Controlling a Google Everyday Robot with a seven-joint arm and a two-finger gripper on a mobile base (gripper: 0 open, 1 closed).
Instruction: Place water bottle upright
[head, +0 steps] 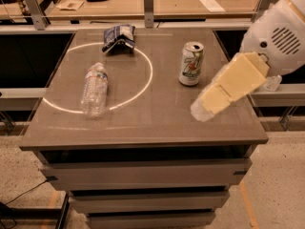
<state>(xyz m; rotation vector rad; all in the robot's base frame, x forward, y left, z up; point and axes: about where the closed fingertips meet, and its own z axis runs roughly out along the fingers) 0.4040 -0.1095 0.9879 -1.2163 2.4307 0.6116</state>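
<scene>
The water bottle (94, 89) is a clear ribbed bottle with a pale label band. It lies on its side on the left part of the grey table (157, 116), across the white ring painted there, with its cap end pointing away from me. My gripper (202, 109) hangs over the right front part of the table, to the right of the bottle and well apart from it. It sits just in front of the green-and-white 7UP can (191, 63), which stands upright. The gripper holds nothing that I can see.
A crumpled blue-and-white chip bag (119, 36) lies at the back of the ring. A small clear bottle (274, 82) shows past the table's right edge. A wooden workbench (167, 1) with papers runs behind the table.
</scene>
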